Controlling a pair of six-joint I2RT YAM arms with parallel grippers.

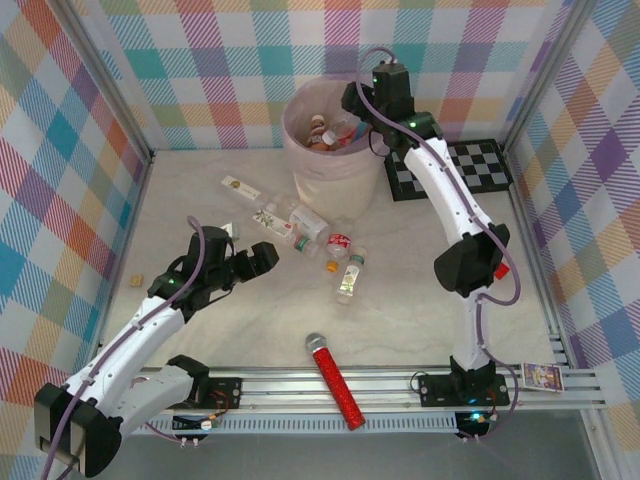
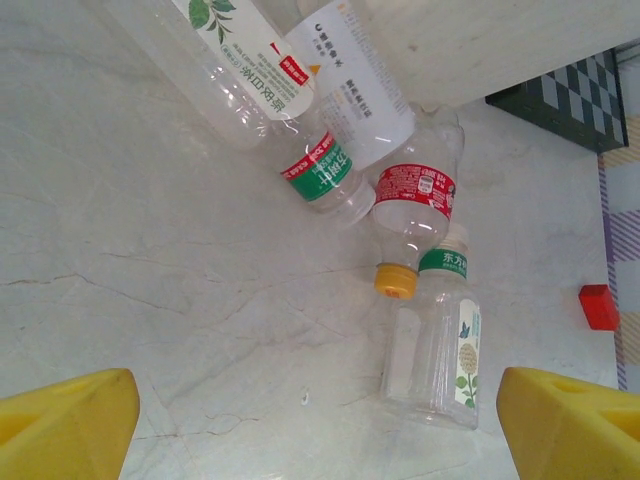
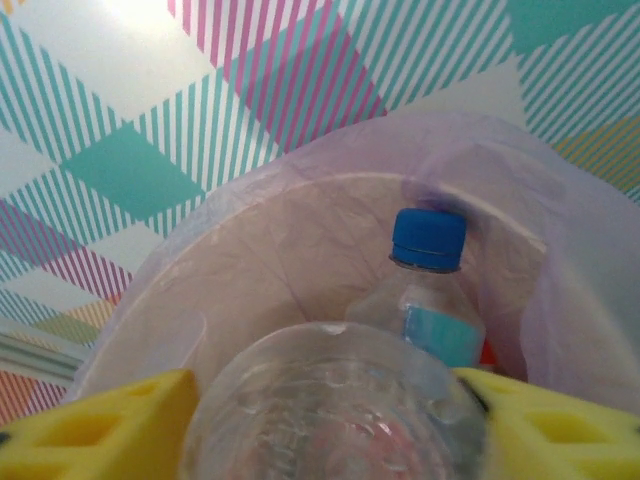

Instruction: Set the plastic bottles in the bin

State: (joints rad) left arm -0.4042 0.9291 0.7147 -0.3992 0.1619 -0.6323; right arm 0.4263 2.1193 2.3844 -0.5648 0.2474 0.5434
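Your right gripper (image 3: 335, 440) pinches a bottle (image 3: 320, 380) over the bin (image 3: 250, 260), arm stretched far; your left gripper (image 2: 320, 430) hangs spread.

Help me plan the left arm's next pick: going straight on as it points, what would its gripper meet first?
Probably the orange-capped bottle, or the bare table just short of it; depth is unclear. The left gripper is open.
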